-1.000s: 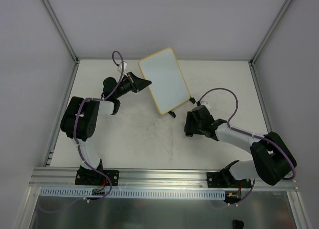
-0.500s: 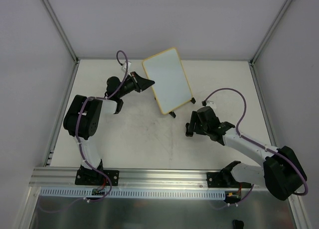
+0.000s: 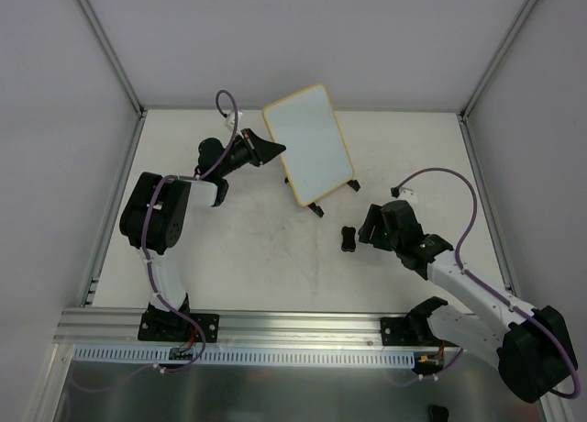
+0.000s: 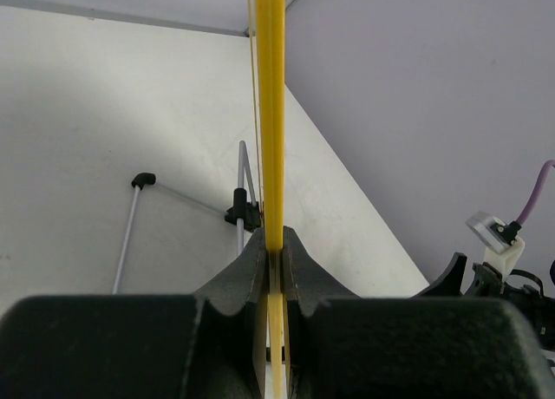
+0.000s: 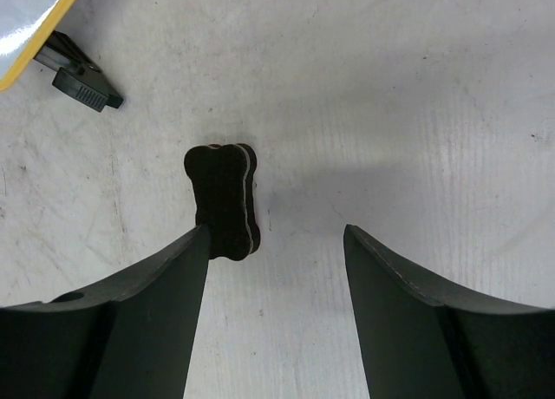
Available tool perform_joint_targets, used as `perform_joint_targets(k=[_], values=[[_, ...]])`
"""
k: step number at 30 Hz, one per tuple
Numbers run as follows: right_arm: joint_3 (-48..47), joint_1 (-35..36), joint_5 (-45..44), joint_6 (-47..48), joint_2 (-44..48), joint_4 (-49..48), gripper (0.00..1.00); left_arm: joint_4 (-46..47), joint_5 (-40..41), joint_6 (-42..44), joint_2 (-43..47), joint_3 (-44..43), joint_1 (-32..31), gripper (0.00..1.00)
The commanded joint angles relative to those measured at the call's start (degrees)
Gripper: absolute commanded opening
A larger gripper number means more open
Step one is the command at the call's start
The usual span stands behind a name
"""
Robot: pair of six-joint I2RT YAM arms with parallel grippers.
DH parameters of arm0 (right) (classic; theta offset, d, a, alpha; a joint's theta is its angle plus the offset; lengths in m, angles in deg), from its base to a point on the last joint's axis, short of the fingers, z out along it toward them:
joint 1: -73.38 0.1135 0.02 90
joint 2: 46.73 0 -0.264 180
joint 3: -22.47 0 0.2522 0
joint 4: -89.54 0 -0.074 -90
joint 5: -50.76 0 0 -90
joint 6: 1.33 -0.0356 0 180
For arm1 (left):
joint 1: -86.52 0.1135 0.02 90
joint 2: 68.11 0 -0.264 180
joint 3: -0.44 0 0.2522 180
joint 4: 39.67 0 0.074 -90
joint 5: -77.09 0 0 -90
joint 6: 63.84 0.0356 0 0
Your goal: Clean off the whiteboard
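There are no words, numbers or signs to read in any view. From above, the whiteboard shows a plain white face, and no writing can be made out on it.
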Motion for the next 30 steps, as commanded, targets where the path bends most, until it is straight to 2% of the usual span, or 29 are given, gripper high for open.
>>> perform_joint_targets(k=[1, 11, 30], values=[[0.5, -0.7, 0.9, 0.5, 2.3, 0.5, 0.66, 26.5, 1.1, 1.3, 0.8, -2.4, -0.9, 0.0], [0.5, -1.7, 2.0, 0.8, 2.7, 0.5, 0.66, 26.5, 1.5, 4.8, 0.1, -1.9, -2.9, 0.0], [0.4, -2.2, 2.9, 1.0, 3.4, 0.4, 0.65, 26.5, 0.8, 8.3, 1.5, 5.0, -3.2, 0.0]])
